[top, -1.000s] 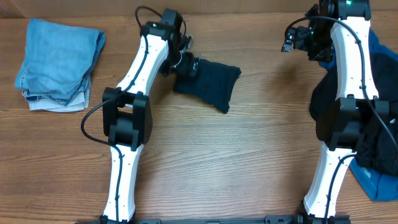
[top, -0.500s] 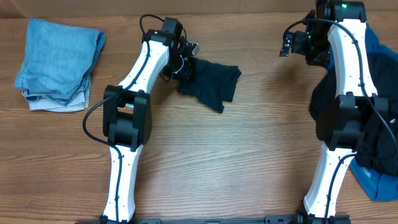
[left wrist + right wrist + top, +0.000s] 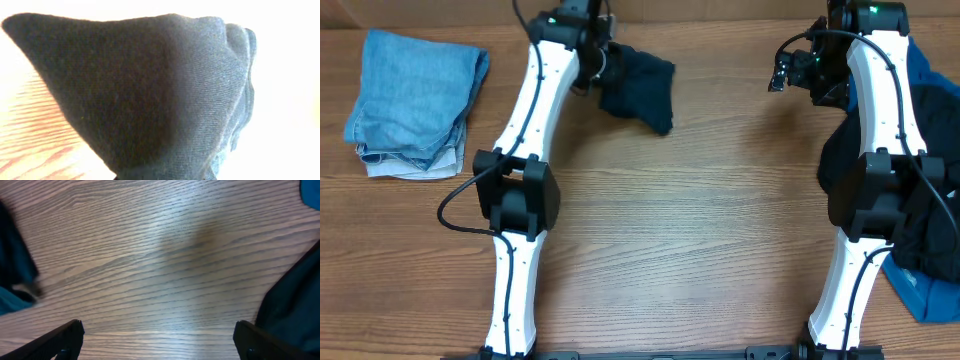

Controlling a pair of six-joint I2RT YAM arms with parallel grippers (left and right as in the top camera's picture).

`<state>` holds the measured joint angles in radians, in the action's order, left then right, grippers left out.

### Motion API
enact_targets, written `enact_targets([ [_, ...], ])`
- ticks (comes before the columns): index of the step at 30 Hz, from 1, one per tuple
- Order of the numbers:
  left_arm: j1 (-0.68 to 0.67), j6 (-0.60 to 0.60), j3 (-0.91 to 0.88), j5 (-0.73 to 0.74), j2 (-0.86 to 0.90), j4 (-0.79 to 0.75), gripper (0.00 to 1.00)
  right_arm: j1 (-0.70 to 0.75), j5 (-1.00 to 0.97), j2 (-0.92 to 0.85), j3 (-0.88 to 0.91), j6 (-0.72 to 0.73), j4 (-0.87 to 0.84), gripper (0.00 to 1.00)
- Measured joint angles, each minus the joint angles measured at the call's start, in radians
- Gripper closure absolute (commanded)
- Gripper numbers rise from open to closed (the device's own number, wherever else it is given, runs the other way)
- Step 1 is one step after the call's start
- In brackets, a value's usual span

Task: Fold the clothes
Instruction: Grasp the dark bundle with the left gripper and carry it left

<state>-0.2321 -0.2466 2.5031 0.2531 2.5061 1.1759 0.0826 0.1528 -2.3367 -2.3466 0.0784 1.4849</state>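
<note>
Where the left arm [image 3: 535,100] reaches to the far edge of the counter [image 3: 700,230], the left jaws are pressed together on a bunched part of a dark navy garment [image 3: 640,82]. The cloth trails to the right of them in a crumpled, roughly triangular clump. In the left wrist view that garment [image 3: 150,90] fills about half the frame, a dark woven fold narrowing to a point at upper left, with a strip of wood grain at lower left; the jaws themselves are hidden behind it. Whether the cloth is raised clear of the counter or resting on it, I cannot tell.

The right arm [image 3: 885,110] stands at the far right, and the right jaws are spread wide, pinching nothing — the wrist view shows the two black fingertips [image 3: 62,340] well apart at the bottom corners, over wood. Just beside and partly under that arm lies a heap of clothes [image 3: 942,230], mostly black, with a bright blue garment [image 3: 930,298] poking out at the near end and more blue at the far end. Well apart from all this, at the far left corner, a stack of pale faded-denim cloth [image 3: 415,100] lies folded.
</note>
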Motion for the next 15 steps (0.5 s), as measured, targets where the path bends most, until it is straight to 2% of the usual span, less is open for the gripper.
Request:
enact_targets([
  [4, 0.095, -0.116, 0.006, -0.004, 0.000, 0.000, 0.96, 0.000, 0.000, 0.000, 0.000, 0.000, 0.002, 0.00],
  [11, 0.313, -0.144, 0.008, 0.008, 0.000, 0.001, 0.96, 0.000, 0.000, 0.000, 0.000, 0.000, 0.002, 0.00],
  [15, 0.419, -0.144, 0.010, 0.074, -0.001, -0.071, 0.96, 0.000, 0.000, 0.000, 0.000, 0.000, 0.002, 0.00],
])
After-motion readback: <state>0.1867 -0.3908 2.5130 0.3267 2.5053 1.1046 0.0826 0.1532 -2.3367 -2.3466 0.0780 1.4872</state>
